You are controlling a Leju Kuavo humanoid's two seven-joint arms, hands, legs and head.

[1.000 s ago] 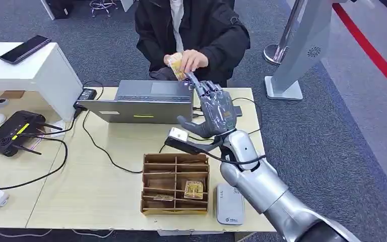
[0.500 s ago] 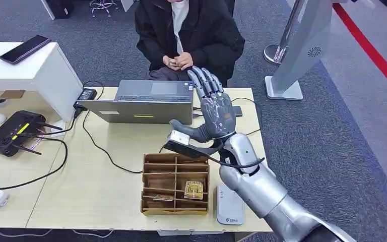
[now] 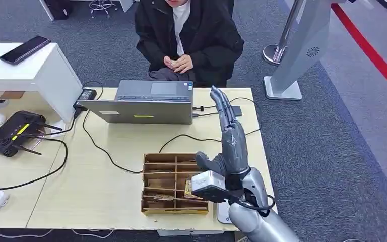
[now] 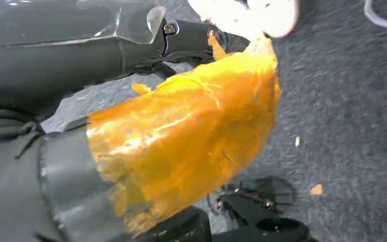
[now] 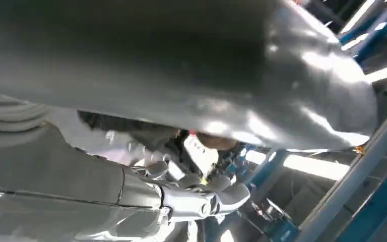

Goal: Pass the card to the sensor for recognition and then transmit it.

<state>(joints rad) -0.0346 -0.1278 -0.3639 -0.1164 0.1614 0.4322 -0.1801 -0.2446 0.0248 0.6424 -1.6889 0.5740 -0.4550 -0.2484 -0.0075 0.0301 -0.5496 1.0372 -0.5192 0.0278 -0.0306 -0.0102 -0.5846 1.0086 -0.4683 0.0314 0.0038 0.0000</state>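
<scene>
- Silver-armed, your robot's right hand (image 3: 230, 143) is standing above the light wooden table (image 3: 90, 186), palm on edge, its dark fingers (image 3: 220, 105) stretching straight out together toward the far side, thumb sticking out to the side, holding nothing.
- You are seeing the hand hovering just beside the brown cardboard divider tray (image 3: 174, 183), near its right edge, with the wrist camera block (image 3: 209, 185) overlapping the tray's right compartments.
- A small yellowish card (image 3: 188, 189) is lying in a right-hand compartment of that tray, partly hidden by the camera block; another flat card (image 3: 162, 197) is lying in a front compartment.
- The white card reader (image 3: 222, 218) is lying on the table just right of the tray, mostly covered by the arm.
- A person in a black jacket (image 3: 191, 35) is sitting behind the grey laptop (image 3: 143, 102), both of their hands (image 3: 179, 63) joined close to the body; you cannot tell whether they are holding a card.
- Your left wrist view is showing an orange glossy covering (image 4: 191, 131) over dark grey carpet (image 4: 342, 101); you cannot tell how the left hand's fingers lie.
</scene>
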